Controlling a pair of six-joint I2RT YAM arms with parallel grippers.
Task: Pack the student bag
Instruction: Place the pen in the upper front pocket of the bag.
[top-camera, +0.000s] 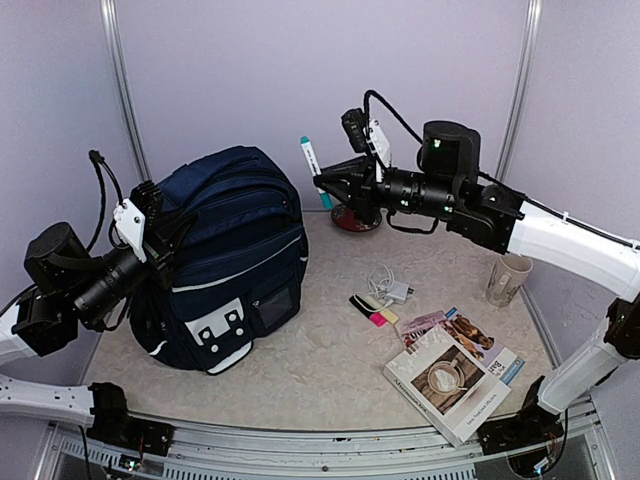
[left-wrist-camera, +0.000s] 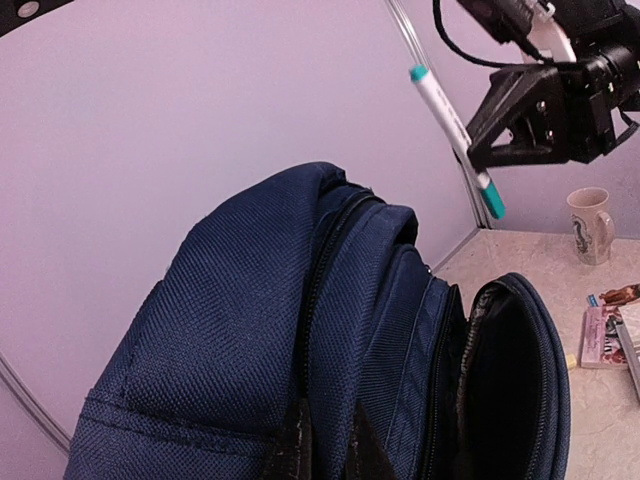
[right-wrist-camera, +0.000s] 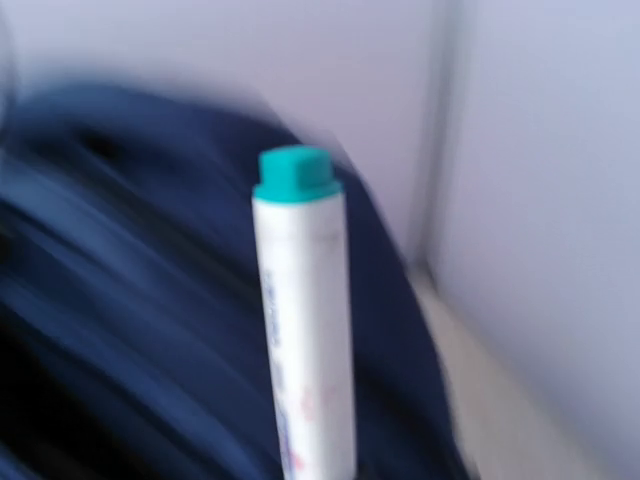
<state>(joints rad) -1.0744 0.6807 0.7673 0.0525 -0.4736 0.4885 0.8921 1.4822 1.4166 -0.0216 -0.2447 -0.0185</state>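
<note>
The navy student bag (top-camera: 235, 255) stands upright at the table's left, white patch facing front. My left gripper (top-camera: 160, 228) is shut on the bag's fabric next to a zipper at its top left; in the left wrist view its fingertips (left-wrist-camera: 298, 440) pinch a fold of the bag (left-wrist-camera: 250, 340), and a front pocket (left-wrist-camera: 505, 380) gapes open. My right gripper (top-camera: 328, 183) is shut on a white marker with teal ends (top-camera: 312, 170), held in the air just right of the bag's top. The marker (right-wrist-camera: 300, 320) fills the blurred right wrist view, with the bag (right-wrist-camera: 120, 300) behind it.
A red disc (top-camera: 356, 218) lies under the right gripper. A white cable bundle (top-camera: 388, 288), small black, pink and yellow items (top-camera: 372, 310), books (top-camera: 455, 370) and a mug (top-camera: 507, 278) lie at the right. Walls close in behind and on both sides.
</note>
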